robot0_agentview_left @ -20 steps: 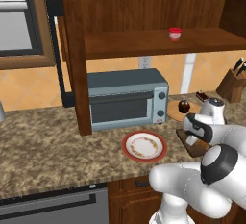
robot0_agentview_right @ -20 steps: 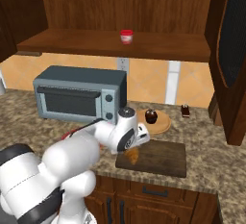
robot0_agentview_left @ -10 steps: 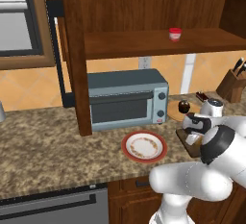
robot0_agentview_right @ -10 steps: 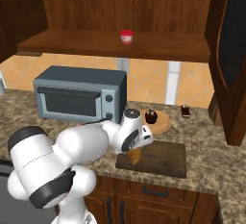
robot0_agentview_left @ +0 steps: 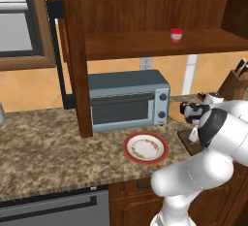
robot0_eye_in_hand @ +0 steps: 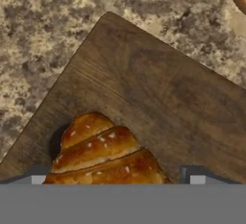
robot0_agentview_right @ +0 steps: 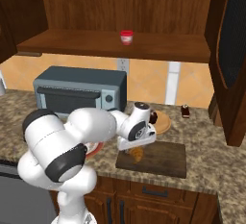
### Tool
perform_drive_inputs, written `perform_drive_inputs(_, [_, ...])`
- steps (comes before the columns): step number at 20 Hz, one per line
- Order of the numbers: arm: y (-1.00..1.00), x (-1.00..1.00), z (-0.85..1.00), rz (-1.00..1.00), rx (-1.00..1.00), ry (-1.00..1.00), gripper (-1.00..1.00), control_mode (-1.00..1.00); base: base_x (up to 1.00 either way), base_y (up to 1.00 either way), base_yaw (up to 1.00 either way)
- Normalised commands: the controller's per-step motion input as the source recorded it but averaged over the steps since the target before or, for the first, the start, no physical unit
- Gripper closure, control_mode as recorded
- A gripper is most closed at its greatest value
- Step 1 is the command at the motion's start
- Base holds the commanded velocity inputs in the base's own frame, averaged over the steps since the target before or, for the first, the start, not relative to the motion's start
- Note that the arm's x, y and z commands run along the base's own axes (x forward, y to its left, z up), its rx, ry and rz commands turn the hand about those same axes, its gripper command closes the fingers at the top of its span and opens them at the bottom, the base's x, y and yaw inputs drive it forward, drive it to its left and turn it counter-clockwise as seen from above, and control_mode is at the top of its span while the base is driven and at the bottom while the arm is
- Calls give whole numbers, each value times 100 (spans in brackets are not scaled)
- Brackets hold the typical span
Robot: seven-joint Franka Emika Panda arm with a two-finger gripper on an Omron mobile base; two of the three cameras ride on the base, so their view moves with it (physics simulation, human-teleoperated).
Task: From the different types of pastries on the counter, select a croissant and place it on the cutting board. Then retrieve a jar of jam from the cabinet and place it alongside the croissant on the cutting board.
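Observation:
The golden-brown croissant (robot0_eye_in_hand: 98, 152) lies on the near left end of the dark cutting board (robot0_eye_in_hand: 158, 93), also seen as croissant (robot0_agentview_right: 137, 155) on board (robot0_agentview_right: 163, 158). My gripper (robot0_eye_in_hand: 117, 176) hangs straight above it, open, with a fingertip (robot0_eye_in_hand: 40, 178) on each side of the pastry. In the right base view the gripper (robot0_agentview_right: 136, 147) sits just over the croissant. The jar of jam (robot0_agentview_right: 126, 37), red-lidded, stands on the cabinet shelf (robot0_agentview_right: 158, 49); jar (robot0_agentview_left: 177, 35). A dark cupcake (robot0_agentview_right: 153, 117) rests on the round tan plate (robot0_agentview_right: 162, 123). The cake slice (robot0_agentview_right: 185, 111) stands on the counter (robot0_agentview_right: 211, 146) behind.
A grey toaster oven (robot0_agentview_left: 128, 99) stands at the back under the shelf. A red-rimmed plate (robot0_agentview_left: 145, 147) lies in front of it, left of the board. A knife block (robot0_agentview_left: 236, 82) is at the far right, and the open cabinet door (robot0_agentview_right: 231, 55) hangs right of the board.
The arm's elbow has swung up and over to the side while the hand stayed low over the board's left end with the croissant under it.

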Motion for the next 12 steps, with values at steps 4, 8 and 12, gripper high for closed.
perform_drive_inputs(4, [0,0,-22,0,-5,-5,-100,-100,0,0,0])
perform_drive_inputs(8, [0,-1,0,-2,-8,-15,-100,-100,0,0,0])
perform_drive_inputs(12, [0,0,0,-1,-8,-14,-100,-100,0,0,0])
